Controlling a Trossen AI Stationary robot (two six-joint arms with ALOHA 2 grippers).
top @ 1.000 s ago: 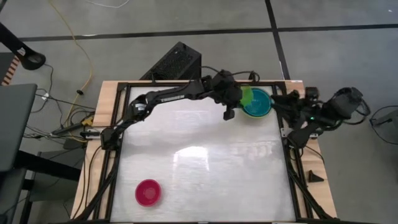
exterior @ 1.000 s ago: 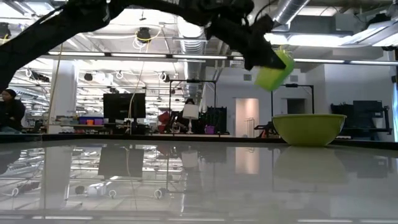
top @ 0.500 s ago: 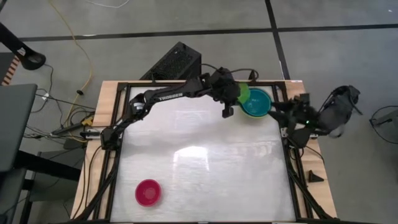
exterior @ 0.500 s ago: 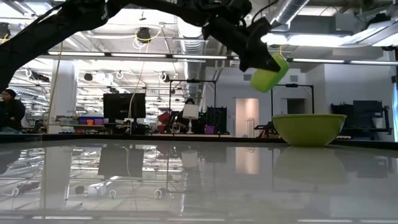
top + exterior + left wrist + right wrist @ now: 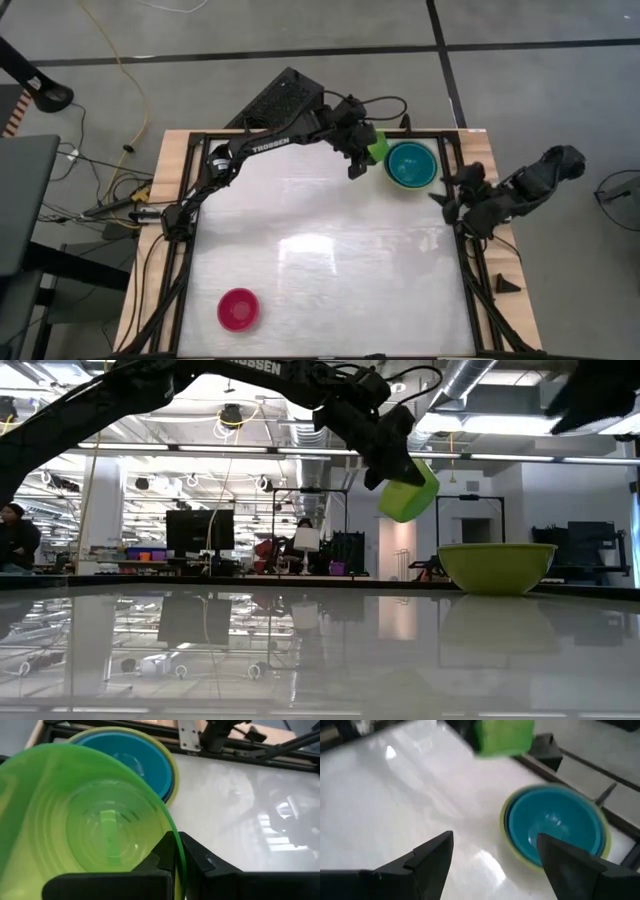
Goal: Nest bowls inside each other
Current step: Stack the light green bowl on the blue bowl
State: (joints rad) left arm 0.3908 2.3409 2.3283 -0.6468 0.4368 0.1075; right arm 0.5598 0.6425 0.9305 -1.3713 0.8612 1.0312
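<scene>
My left gripper is shut on a small lime green bowl, held in the air near the table's far edge, just left of a stack of bowls. In that stack a teal-blue bowl sits inside the large olive-green bowl. The small magenta bowl rests on its base near the table's near left corner. My right gripper stands open at the table's right edge, beside the stack, with nothing between its fingers. My left gripper pinches the lime bowl's wall at the rim, with one finger inside the bowl and the other outside. The fingers slant down from the table's left. The bowl is lifted clear and tipped, its opening turned back toward the gripper.
Black frame rails run along the table's edges. A black box stands beyond the far edge. The wide white middle of the table lies between the stack and the magenta bowl.
My left gripper has carried the lime bowl toward the table's left, away from above the stack, and a little lower; the bowl has turned in the air. My right gripper has come down at the right edge and tipped its fingers toward the table, staying open.
</scene>
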